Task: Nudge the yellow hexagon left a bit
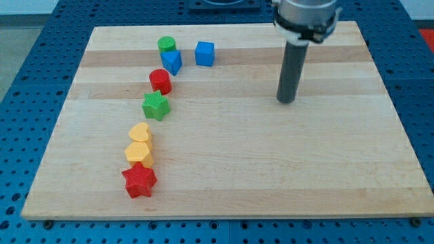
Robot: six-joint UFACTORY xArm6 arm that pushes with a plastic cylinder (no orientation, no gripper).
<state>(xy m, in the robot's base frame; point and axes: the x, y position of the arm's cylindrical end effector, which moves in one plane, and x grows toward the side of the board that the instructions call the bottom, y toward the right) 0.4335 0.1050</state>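
Observation:
The yellow hexagon (138, 154) sits at the view's lower left, touching a yellow heart (140, 132) above it and a red star (139, 181) below it. My tip (286, 100) rests on the board far to the view's right and higher up, well apart from every block.
A green star (156, 106), a red cylinder (160, 80), a blue triangular block (172, 62) and a green cylinder (166, 45) run in a line toward the view's top. A blue cube (205, 53) stands to their right. The wooden board (325, 169) lies on a blue perforated table.

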